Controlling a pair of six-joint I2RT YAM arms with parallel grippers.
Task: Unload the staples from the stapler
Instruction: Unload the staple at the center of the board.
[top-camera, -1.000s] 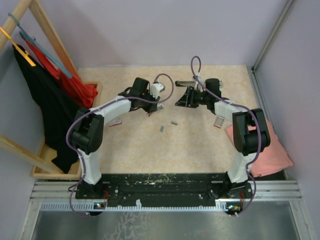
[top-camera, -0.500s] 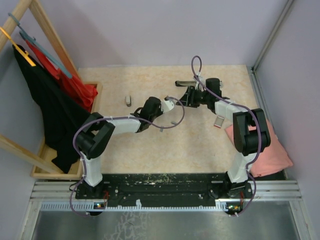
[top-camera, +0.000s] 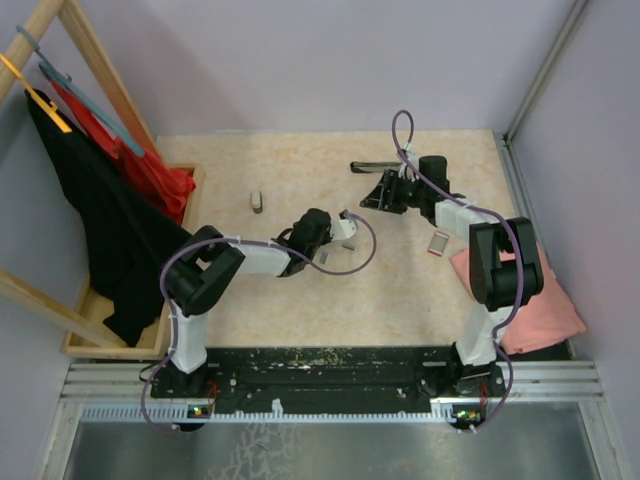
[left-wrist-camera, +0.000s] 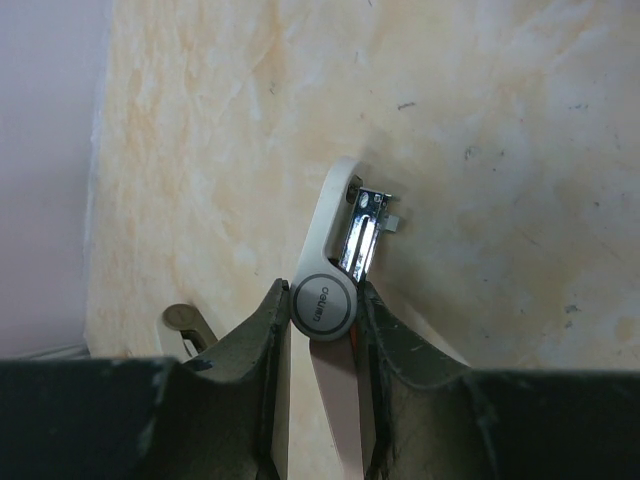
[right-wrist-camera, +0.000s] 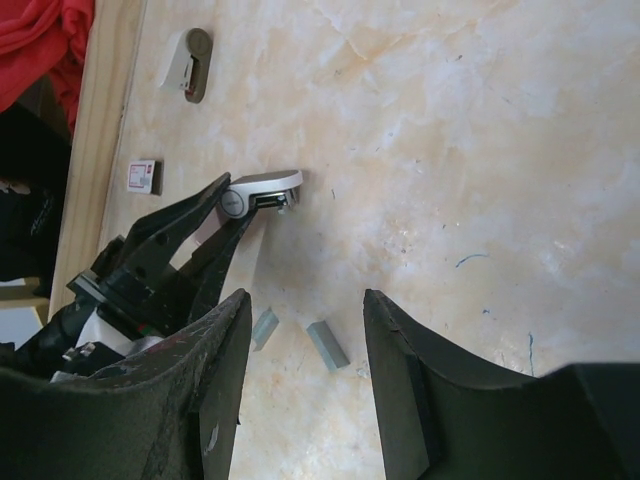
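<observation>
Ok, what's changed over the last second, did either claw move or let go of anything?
The left claw, shut on the white stapler throughout, turned almost on the spot, near the table's middle, uncovering a second stapler. The right claw, open and empty, drew back slightly to the right. Two loose staples remain on the table; the silver bar has not moved.

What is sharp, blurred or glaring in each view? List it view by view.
Top external: even soft light, faint shadows on the table, everything in focus. Left wrist: the mini stapler is sharp, its metal magazine glints, the left gripper has dark, soft fingers. Right wrist: the staples are crisp; the right gripper looms dark, slightly blurred.
</observation>
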